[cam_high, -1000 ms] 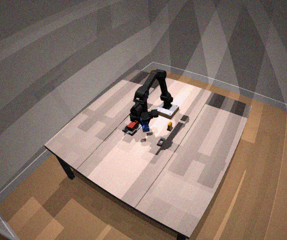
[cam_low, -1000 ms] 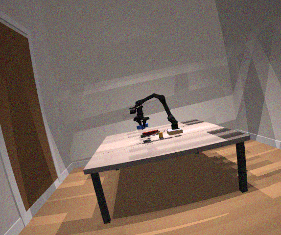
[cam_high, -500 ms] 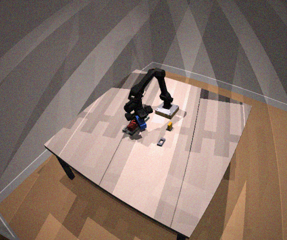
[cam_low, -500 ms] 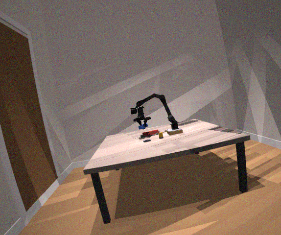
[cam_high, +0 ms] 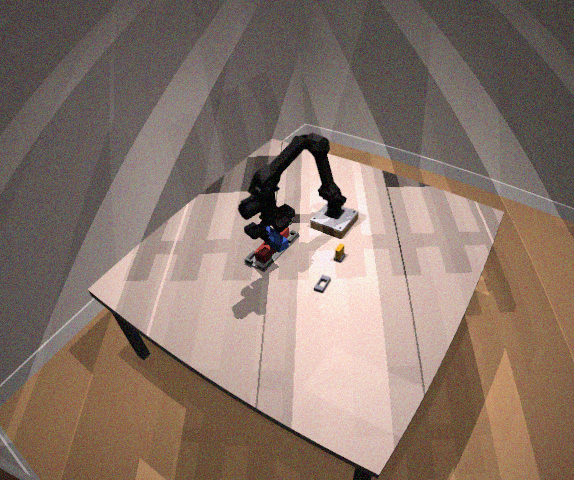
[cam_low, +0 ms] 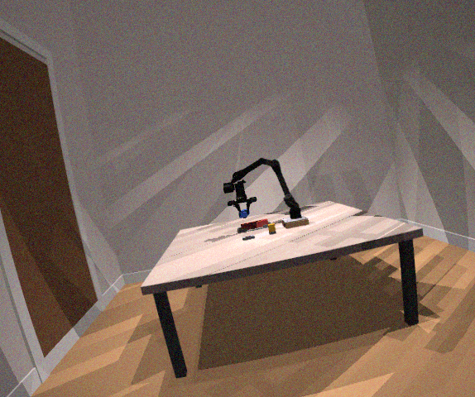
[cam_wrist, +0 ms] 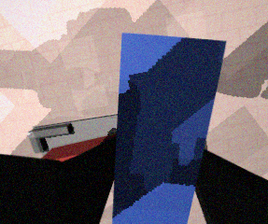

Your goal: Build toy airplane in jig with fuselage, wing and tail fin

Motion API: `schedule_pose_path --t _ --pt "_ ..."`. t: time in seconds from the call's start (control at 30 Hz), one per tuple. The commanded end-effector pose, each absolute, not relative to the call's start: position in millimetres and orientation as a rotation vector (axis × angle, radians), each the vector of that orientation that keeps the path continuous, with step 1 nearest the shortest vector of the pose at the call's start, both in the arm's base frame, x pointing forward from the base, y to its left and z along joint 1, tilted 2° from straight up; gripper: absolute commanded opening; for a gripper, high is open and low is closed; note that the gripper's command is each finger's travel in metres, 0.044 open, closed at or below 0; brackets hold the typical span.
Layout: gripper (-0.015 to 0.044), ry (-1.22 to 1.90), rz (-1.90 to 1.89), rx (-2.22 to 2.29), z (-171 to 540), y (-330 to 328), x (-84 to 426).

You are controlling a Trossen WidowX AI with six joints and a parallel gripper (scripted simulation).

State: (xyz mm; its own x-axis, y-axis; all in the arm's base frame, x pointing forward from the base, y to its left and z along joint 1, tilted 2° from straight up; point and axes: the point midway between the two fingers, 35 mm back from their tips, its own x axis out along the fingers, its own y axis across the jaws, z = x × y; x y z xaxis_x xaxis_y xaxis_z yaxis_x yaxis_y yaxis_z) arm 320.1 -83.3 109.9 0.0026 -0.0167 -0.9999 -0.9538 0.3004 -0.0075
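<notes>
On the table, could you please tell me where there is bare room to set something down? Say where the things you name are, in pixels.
The table (cam_high: 339, 356) (cam_low: 212, 256) has bare patches between the gray ring (cam_high: 316, 288) (cam_low: 248, 237) and the near edge, and right of the yellow block (cam_high: 339, 251) (cam_low: 271, 228). It is crowded around the red body (cam_high: 263, 253) (cam_low: 255, 224) (cam_wrist: 75, 150), under the gripper (cam_high: 273, 235) (cam_low: 242, 212) (cam_wrist: 156, 159).

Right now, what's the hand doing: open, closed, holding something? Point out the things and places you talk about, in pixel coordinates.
Hand (cam_high: 273, 236) (cam_low: 243, 211) (cam_wrist: 158, 156): closed on the blue wing (cam_high: 278, 240) (cam_low: 242, 213) (cam_wrist: 163, 112), held above the table.

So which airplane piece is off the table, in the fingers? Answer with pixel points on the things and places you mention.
The blue wing (cam_high: 277, 239) (cam_low: 243, 212) (cam_wrist: 163, 117): it's held aloft, unlike the red fuselage (cam_high: 263, 253) (cam_low: 253, 224) and the yellow fin (cam_high: 339, 251) (cam_low: 271, 227).
</notes>
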Motion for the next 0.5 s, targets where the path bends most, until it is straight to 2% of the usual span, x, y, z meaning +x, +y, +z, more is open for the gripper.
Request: schedule_pose_path --t 0.0,0.47 --pt "0.0 1.318 1.037 -1.064 107 -97 311" --pt "0.0 1.215 1.225 -1.247 99 -131 288"
